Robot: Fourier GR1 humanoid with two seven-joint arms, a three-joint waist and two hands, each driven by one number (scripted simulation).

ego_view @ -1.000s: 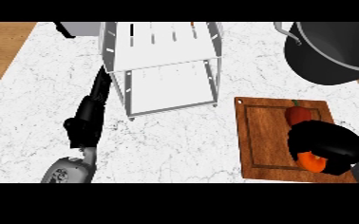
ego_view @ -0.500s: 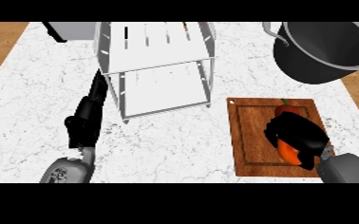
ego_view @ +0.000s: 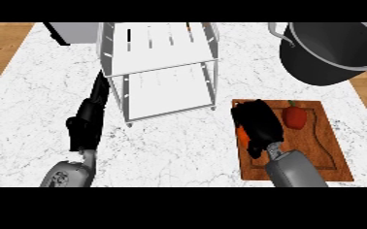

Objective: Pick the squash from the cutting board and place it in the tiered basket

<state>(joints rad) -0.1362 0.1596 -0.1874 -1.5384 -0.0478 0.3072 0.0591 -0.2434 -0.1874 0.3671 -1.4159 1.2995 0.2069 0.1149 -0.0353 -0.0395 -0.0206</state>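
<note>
since 0.5 s ago the right hand [ego_view: 257, 124] has slid left, fingers curled round what seems the squash [ego_view: 243, 137]; it could slip or clip the tiered basket [ego_view: 159, 65] ahead-left; left hand [ego_view: 87, 121] rests spread.

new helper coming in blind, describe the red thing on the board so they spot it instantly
Find the brown wooden cutting board at the counter's near right, below the big dark pot. On the board's upper right part lies a small red vegetable with a green stem. It lies free, just right of the right hand, which curls round something orange.
</note>
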